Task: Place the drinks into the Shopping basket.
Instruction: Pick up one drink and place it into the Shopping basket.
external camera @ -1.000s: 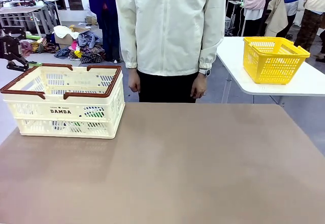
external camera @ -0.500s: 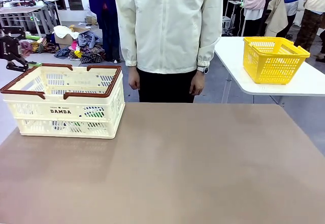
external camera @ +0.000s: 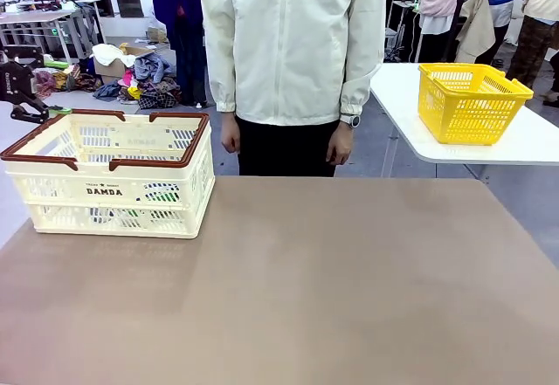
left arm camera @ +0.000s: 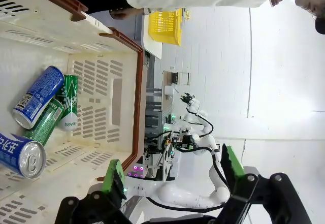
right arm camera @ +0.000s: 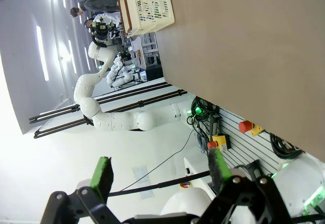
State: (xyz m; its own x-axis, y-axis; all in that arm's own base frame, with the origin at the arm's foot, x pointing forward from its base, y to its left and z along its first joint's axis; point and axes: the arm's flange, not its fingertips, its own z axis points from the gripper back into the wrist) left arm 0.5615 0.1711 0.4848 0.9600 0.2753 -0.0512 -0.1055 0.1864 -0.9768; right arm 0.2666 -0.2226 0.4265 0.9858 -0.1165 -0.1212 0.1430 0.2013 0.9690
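Basket (external camera: 113, 175): cream lattice, reddish-brown rim, "DAMDA" printed on the side; stood on the table (external camera: 332, 289) at its far left corner. Green and blue shapes are glimpsed through the lattice in the front view.

Cans: seen inside the basket from the left wrist view, all lying on their sides on the floor. One blue can (left arm camera: 36, 97) is laid touching a green can (left arm camera: 68, 102); a second green can (left arm camera: 43, 127) is set just beside them; another blue can (left arm camera: 20, 155) is nearest the camera, silver top showing.

Left gripper (left arm camera: 172, 181): held above the basket's near wall, fingers spread wide, nothing between the green pads. In the front view, its black fingers are seen, green at the tip, at the far left edge beside the rim.

Right gripper (right arm camera: 160, 170): held off the table, fingers spread apart, nothing held (the table and basket are seen far off).

Person (external camera: 293, 44): stood at the far side, both hands hanging at the sides, apart from the table.

Yellow basket (external camera: 470, 97): set on a white side table (external camera: 524, 145), far right.
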